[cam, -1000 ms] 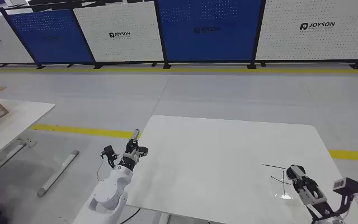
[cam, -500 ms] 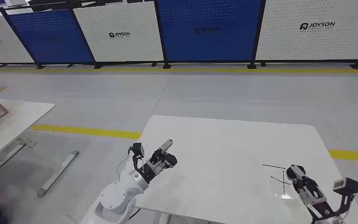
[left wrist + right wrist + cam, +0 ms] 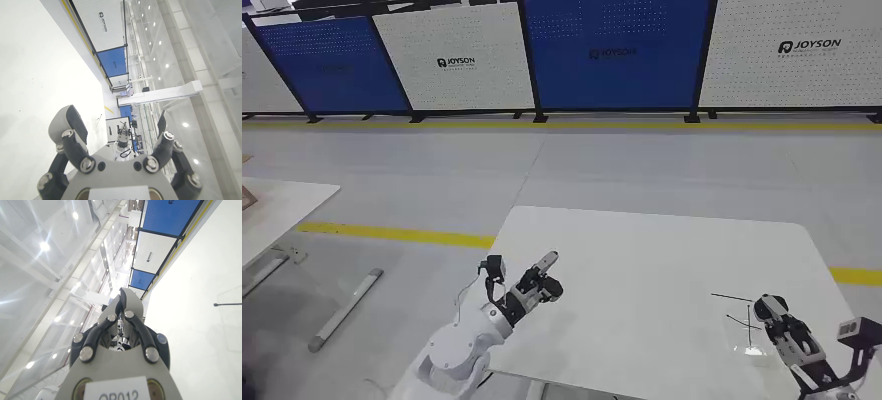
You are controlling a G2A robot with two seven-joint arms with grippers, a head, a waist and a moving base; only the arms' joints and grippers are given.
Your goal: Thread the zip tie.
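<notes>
the white counter [image 3: 642, 290] carries two thin black ties close to its right near corner. one zip tie [image 3: 732, 297] lies flat a little in from that corner. the second zip tie [image 3: 740, 322] lies closer to the counter's near edge. the two cross at an angle to each other. something clear and flat [image 3: 750, 346] glints on the counter beside them; i cannot tell what it is.

the right claw [image 3: 764, 304] sits at that same corner of the counter, just beside the ties and touching neither. its fingers [image 3: 132, 302] are pressed together, with the end of another zip tie pinched between them.

the left claw [image 3: 551, 273] is at the counter's left edge, toward the near corner and well apart from the ties. its ribbed black pads [image 3: 75, 121] are spread wide, and nothing is between them.

as for writing, each claw has a white label [image 3: 115, 389] with dark print stuck on its base. beyond the counter's far edge, across the grey floor, stands a row of blue and white partition panels [image 3: 617, 55]. each panel carries a small printed logo. a yellow floor stripe [image 3: 392, 234] runs past the counter's far left corner.
</notes>
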